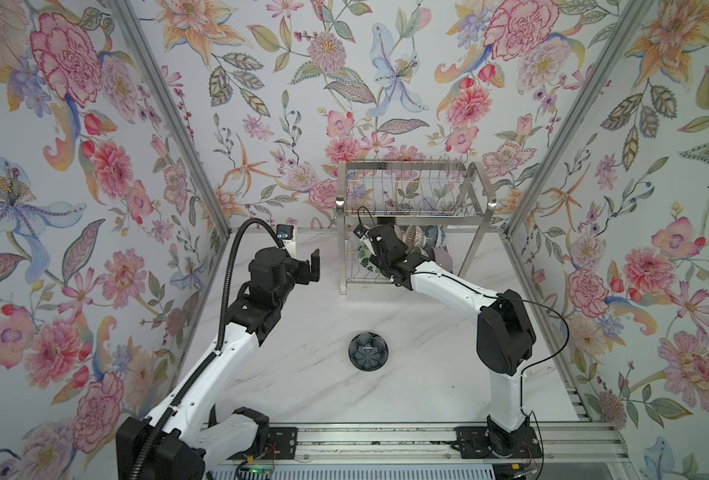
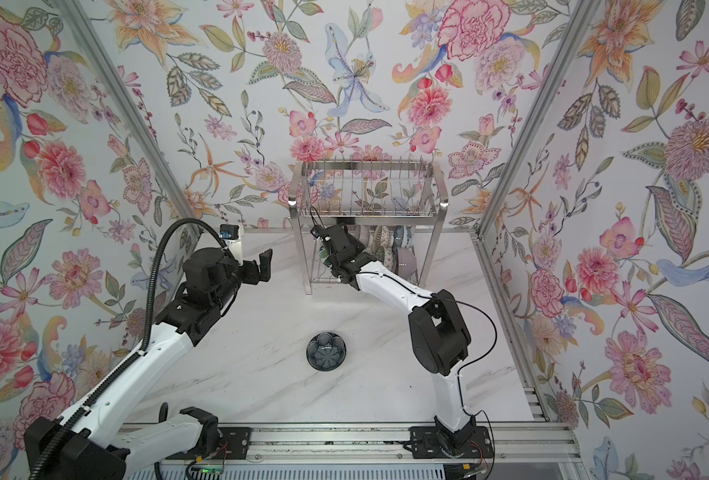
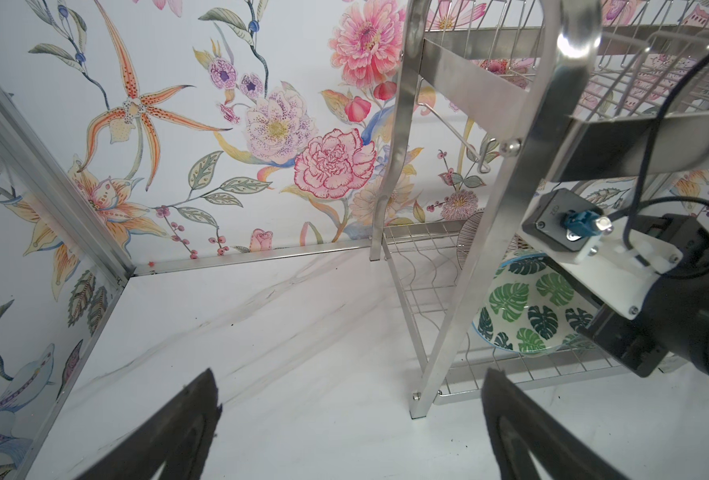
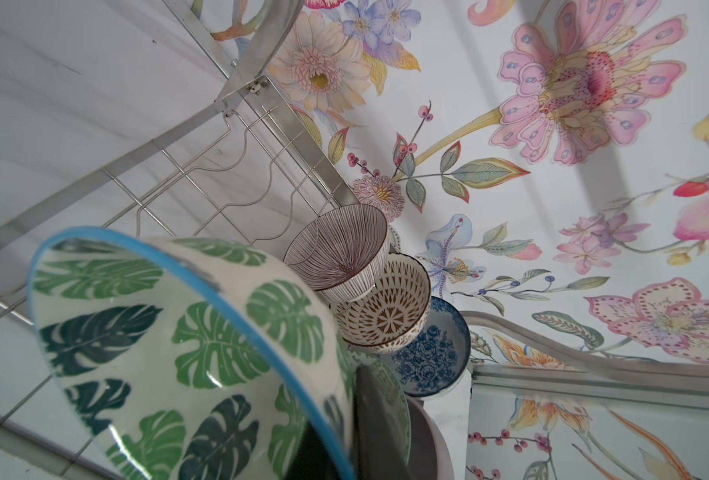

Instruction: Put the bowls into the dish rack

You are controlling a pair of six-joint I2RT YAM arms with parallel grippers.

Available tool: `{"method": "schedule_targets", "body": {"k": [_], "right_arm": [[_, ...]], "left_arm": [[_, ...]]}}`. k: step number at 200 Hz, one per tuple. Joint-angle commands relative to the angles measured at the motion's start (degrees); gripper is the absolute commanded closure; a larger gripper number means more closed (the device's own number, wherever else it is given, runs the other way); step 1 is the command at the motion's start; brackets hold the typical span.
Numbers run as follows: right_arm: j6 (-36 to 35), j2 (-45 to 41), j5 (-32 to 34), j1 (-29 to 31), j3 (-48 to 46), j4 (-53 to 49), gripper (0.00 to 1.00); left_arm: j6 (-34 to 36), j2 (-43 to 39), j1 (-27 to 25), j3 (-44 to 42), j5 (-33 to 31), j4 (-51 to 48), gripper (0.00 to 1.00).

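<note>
Right wrist view: right gripper [image 4: 336,432], dark fingers [image 4: 371,411] clamped on the blue rim of the green leaf bowl [image 4: 186,340], tilted, at the left end of the lower wavy shelf of the far steel-wire dish rack [image 1: 411,212]. Purple-lined bowl [image 4: 340,253], lattice bowl [image 4: 386,320] and blue floral bowl [image 4: 432,357] stand on edge rightward. Left gripper [image 1: 309,268]: fingers [image 3: 186,428] wide apart. Navy bowl [image 1: 368,351], petal-moulded, near centre on marble-look table [image 1: 303,395].

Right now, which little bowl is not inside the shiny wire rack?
The dark navy round bowl: it sits alone on the white marble table, while the other bowls are inside the steel wire dish rack.
</note>
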Motion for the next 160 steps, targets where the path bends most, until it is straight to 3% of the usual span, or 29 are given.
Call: {"method": "schedule_targets", "body": {"k": [1, 160], "right_arm": [[2.8, 1.1, -0.9, -0.3, 3.4, 2.2, 1.0], [3.1, 9.7, -2.8, -2.6, 10.3, 10.2, 1.0]], "left_arm": [[0.1, 0.2, 0.5, -0.8, 1.0, 0.4, 0.01], [-0.6, 1.6, 0.7, -1.0, 2.3, 1.2, 0.01]]}}
